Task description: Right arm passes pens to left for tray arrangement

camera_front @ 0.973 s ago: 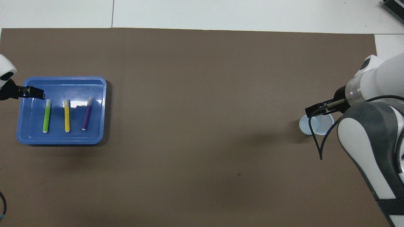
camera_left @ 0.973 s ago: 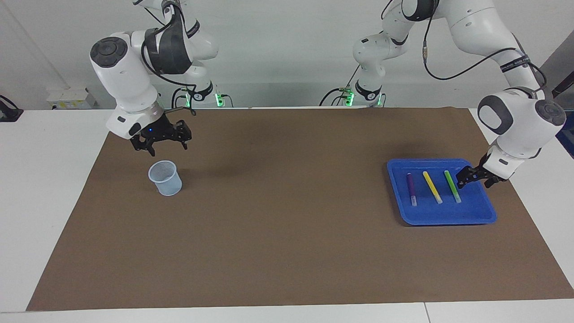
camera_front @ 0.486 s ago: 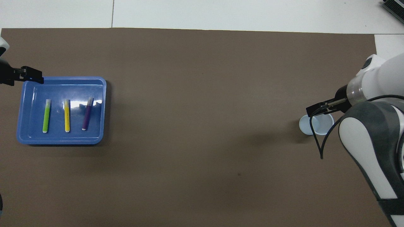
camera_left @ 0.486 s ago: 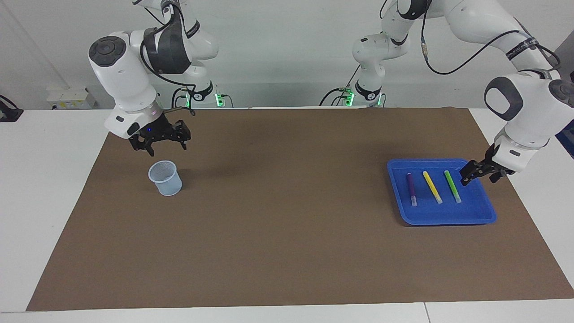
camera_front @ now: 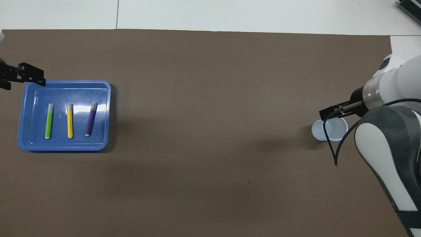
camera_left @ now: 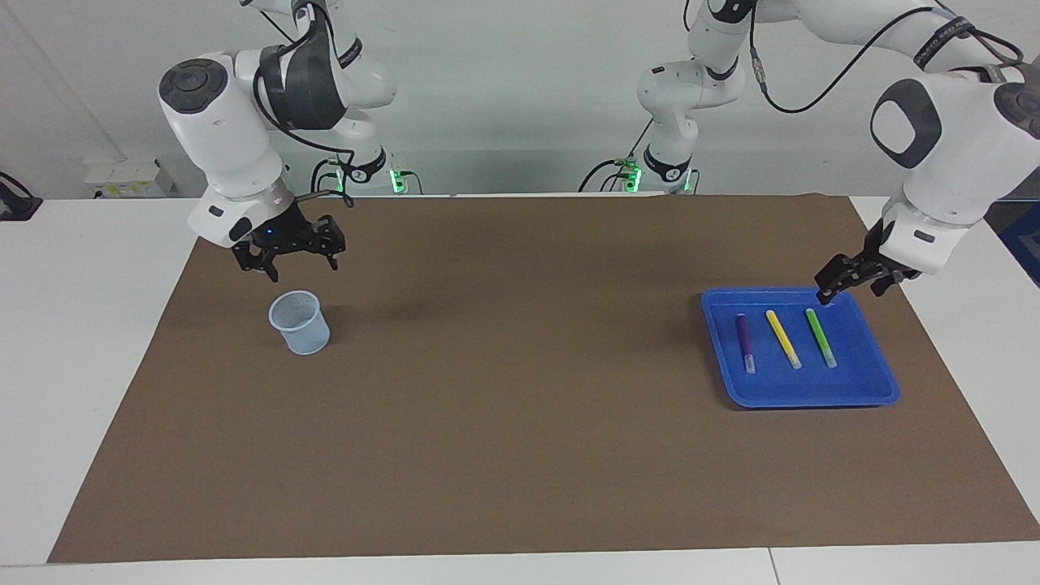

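since the earlier frames, left end effector (camera_left: 847, 278) risen off the blue tray (camera_left: 876, 382) to hang over the tray corner farthest from the robots, at the left arm's end; right end effector (camera_left: 286, 253) lifted only a little, hanging over the brown mat (camera_left: 520, 422) just beyond the pale cup (camera_left: 300, 322), on the side away from the robots. both sets of fingers spread apart, nothing between them. purple pen (camera_left: 744, 342), yellow pen (camera_left: 783, 338) and green pen (camera_left: 820, 336) lying side by side in the tray, roughly parallel, not touching. cup apparently empty, though its inside is only partly legible. arrangement seemingly complete; nothing left but withdrawal of both arms.
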